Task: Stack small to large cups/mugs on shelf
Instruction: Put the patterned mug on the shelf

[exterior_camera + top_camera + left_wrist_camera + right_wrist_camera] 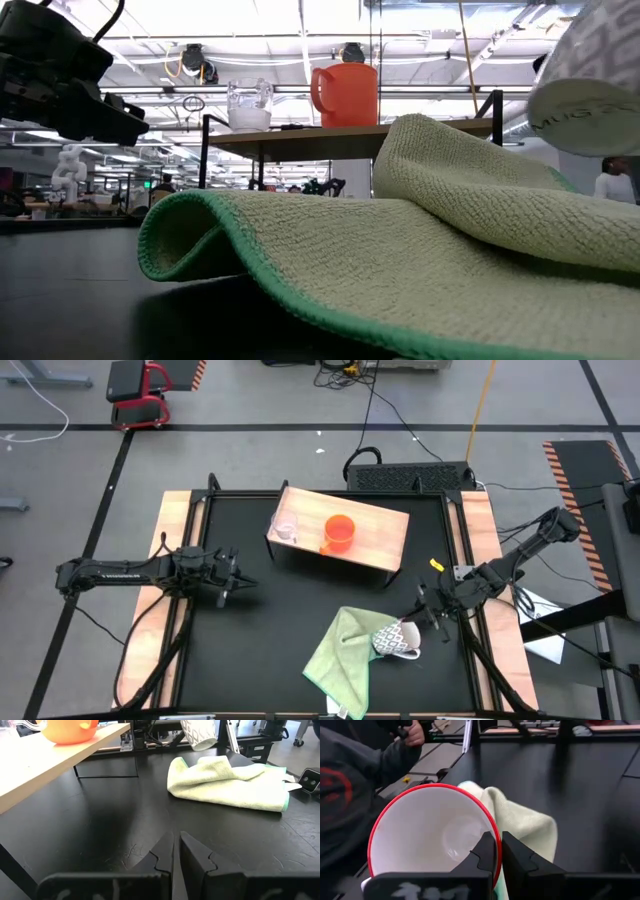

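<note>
three cups point(339, 532), one shelf point(385, 530), one cloth point(342, 655)

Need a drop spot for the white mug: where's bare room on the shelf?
The shelf is bare from the orange mug to its right end. Its left end is crowded: the glass and orange mug stand close together. The right claw is shut on the white mug's rim, over the cloth.

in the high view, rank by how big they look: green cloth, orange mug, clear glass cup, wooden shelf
1. Light-wood rectangular shelf, largest.
2. Light green cloth, crumpled.
3. Orange mug with handle.
4. Small clear glass cup, smallest; only slightly smaller than the mug, and its transparent outline is hard to trace.
</note>
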